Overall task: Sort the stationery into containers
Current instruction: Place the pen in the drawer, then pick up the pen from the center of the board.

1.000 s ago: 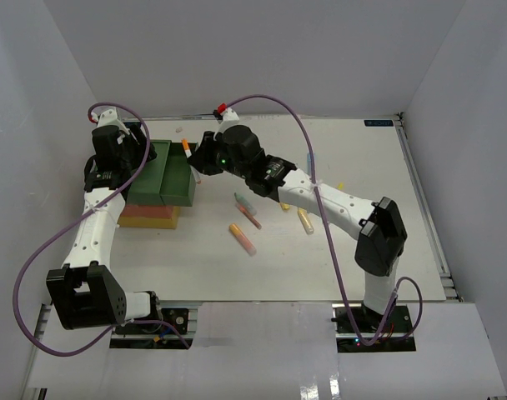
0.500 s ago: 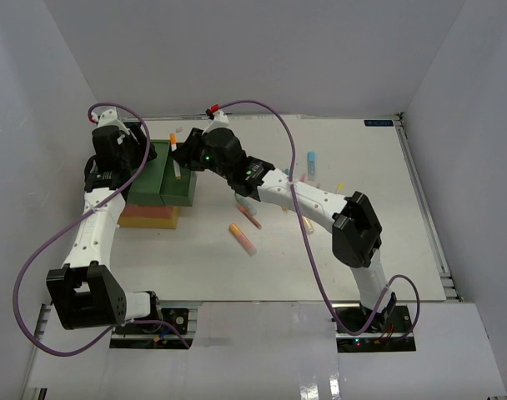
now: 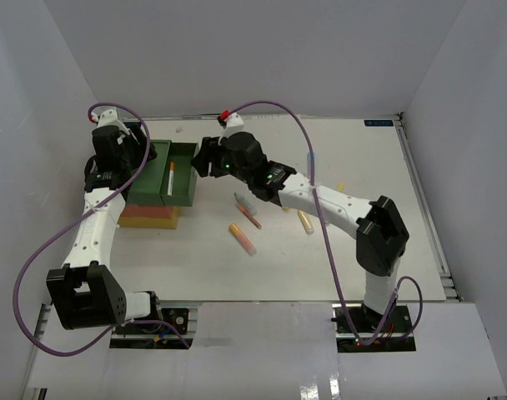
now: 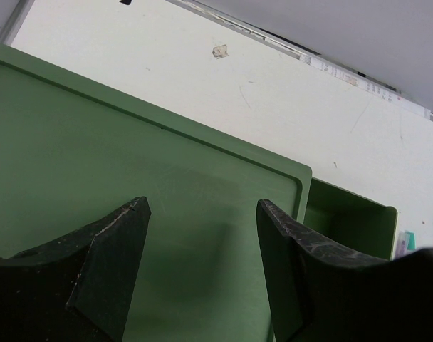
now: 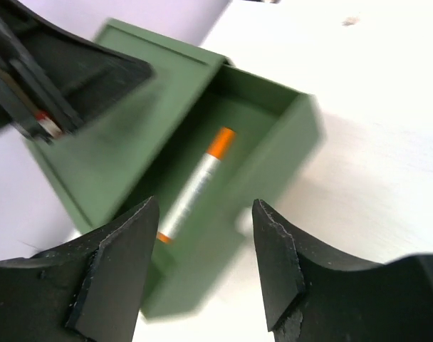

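The right gripper (image 5: pixel 204 206) hangs just to the right of the pulled-out green drawer (image 5: pixel 273 160) of the top bin, its two fingers standing apart with nothing between them. In the wrist view, an orange-capped marker (image 5: pixel 195 187) with a silvery barrel lies flat on the drawer's floor, along its length and beyond the gap between the fingers. The overhead view shows the same marker (image 3: pixel 172 169) as a thin pale streak inside the drawer (image 3: pixel 180 196), which sticks out to the right of the dark green bin (image 3: pixel 153 171). That bin sits on a red bin (image 3: pixel 145 210), which in turn sits on a yellow bin (image 3: pixel 149 222), the whole stack standing at the left side of the white table (image 3: pixel 362 158). The left gripper (image 4: pixel 202 214) hovers above the flat green top of the upper bin, its fingers also spread and holding nothing; whether they touch the lid cannot be told. More stationery lies loose on the table to the right of the stack: a teal pen (image 3: pixel 243 201), a pink pen (image 3: pixel 252 219) just beside it, an orange-and-pink marker (image 3: pixel 242 238) nearer the arms, and a yellow highlighter (image 3: pixel 305 222) partly under the right arm.
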